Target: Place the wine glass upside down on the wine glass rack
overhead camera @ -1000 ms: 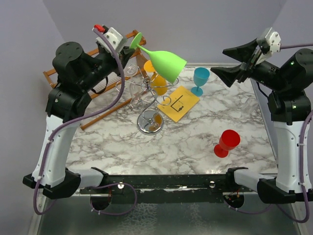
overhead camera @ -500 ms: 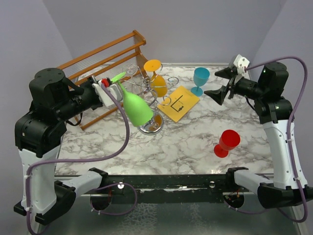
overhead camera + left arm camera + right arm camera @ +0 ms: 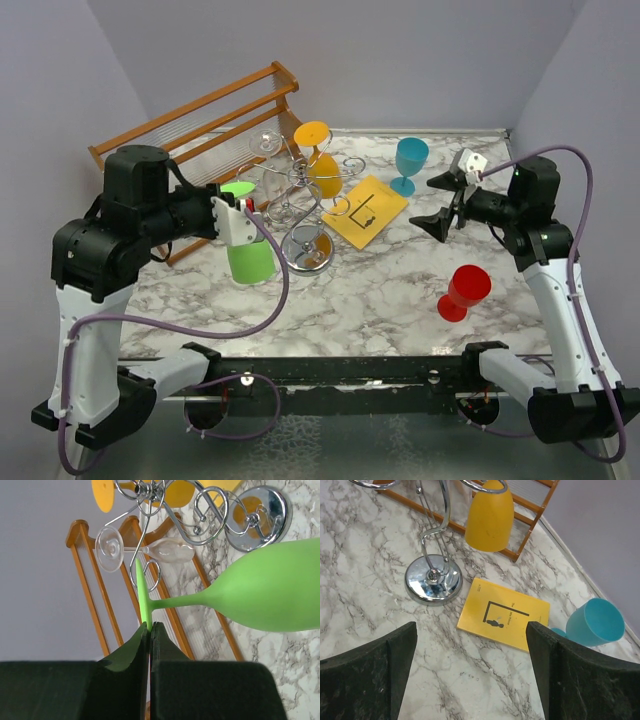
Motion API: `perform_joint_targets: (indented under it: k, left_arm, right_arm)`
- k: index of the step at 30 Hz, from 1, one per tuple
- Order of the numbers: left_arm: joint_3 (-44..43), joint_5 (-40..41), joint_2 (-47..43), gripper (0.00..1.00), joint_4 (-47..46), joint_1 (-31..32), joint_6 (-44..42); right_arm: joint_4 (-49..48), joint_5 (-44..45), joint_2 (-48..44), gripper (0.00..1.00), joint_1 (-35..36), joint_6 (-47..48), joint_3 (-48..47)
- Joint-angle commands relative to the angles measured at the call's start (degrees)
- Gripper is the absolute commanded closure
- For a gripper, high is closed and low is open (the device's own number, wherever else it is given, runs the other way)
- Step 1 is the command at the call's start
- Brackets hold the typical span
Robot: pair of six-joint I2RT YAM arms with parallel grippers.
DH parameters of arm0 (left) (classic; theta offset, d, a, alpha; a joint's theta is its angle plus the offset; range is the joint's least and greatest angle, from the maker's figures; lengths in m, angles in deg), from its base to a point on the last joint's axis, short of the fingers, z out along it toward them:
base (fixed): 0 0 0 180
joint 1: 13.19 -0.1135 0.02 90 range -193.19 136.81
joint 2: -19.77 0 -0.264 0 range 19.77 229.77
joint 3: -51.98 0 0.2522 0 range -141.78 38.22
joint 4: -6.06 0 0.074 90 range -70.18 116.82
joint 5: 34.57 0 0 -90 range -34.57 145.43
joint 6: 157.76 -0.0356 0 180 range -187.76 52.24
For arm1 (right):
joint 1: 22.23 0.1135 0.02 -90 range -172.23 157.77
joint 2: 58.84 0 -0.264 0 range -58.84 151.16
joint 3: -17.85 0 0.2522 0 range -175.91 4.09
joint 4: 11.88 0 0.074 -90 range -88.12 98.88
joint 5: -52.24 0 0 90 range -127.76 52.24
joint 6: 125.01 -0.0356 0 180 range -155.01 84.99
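Note:
My left gripper (image 3: pixel 238 200) is shut on the edge of the foot of a green wine glass (image 3: pixel 250 258). The glass hangs bowl down, just left of the chrome wire wine glass rack (image 3: pixel 305 195) and apart from it. In the left wrist view the fingers (image 3: pixel 149 626) pinch the foot, and the green bowl (image 3: pixel 280 592) lies beside the rack's curled arms (image 3: pixel 200 510). An orange glass (image 3: pixel 320 165) and a clear glass (image 3: pixel 268 145) hang upside down on the rack. My right gripper (image 3: pixel 438 200) is open and empty, right of the rack (image 3: pixel 434 582).
A slatted wooden rack (image 3: pixel 195 125) stands at the back left, behind the chrome rack. A yellow book (image 3: pixel 365 210) lies right of the rack's round base (image 3: pixel 308 248). A blue glass (image 3: pixel 410 160) stands at the back right, and a red glass (image 3: pixel 462 292) at the front right.
My left arm has swung the green glass from high and tilted over the rack down to bowl-down at the rack's left. My right arm has lowered, still open.

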Motion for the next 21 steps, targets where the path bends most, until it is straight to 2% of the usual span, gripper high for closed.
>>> perform_joint_targets:
  k: [1, 5, 11, 21]
  left_arm:
    - [1.39, 1.88, 1.67, 1.00, -2.13, -0.36, -5.18]
    - [1.76, 2.68, 3.67, 1.00, -4.06, -0.32, -9.16]
    - [1.67, -0.51, 6.22, 1.00, -5.38, -0.35, -16.15]
    - [1.77, -7.86, 9.90, 1.00, -10.11, -0.13, -19.37]
  right_arm:
    - [-4.12, -2.14, -0.78, 0.10, 0.16, 0.45, 1.35]
    - [-4.51, -2.08, -1.06, 0.10, 0.16, 0.40, 2.11]
    - [-4.92, -1.66, -1.32, 0.10, 0.16, 0.51, 3.23]
    - [-5.31, -0.97, -1.30, 0.09, 0.16, 0.97, 4.03]
